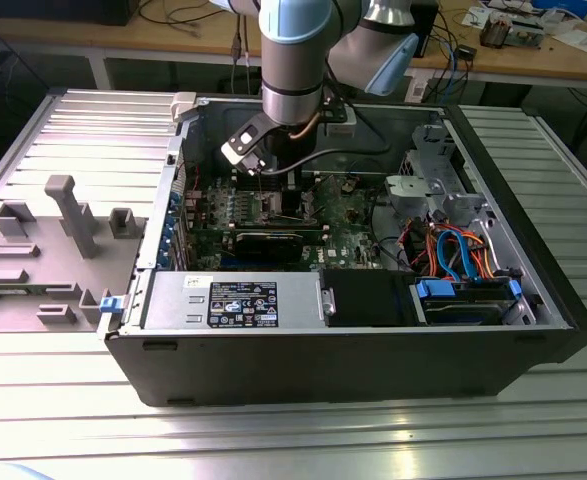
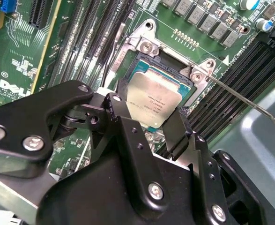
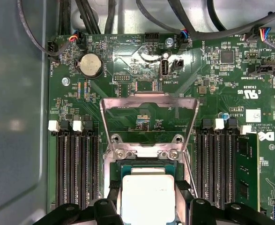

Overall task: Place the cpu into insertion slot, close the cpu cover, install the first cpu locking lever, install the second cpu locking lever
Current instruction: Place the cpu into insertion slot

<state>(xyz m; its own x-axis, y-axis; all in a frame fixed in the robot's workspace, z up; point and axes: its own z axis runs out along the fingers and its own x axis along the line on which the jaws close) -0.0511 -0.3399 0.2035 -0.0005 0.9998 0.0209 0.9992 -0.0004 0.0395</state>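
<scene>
Gripper (image 2: 148, 115) closed on cpu (image 2: 153, 99), fingers (image 2: 120, 105) pinching two opposite edges. Silvery face of cpu up, directly over insertion slot (image 2: 161, 60); seated or just above, cannot tell. In first wrist view, cpu cover (image 3: 149, 99) swung up, open, standing beyond slot. Locking lever (image 2: 242, 97), thin rod, sticks out free across memory slots (image 2: 231, 75). In exterior view, arm (image 1: 293, 60) reaches down into open computer case (image 1: 323, 360) on bench (image 1: 73, 420).
</scene>
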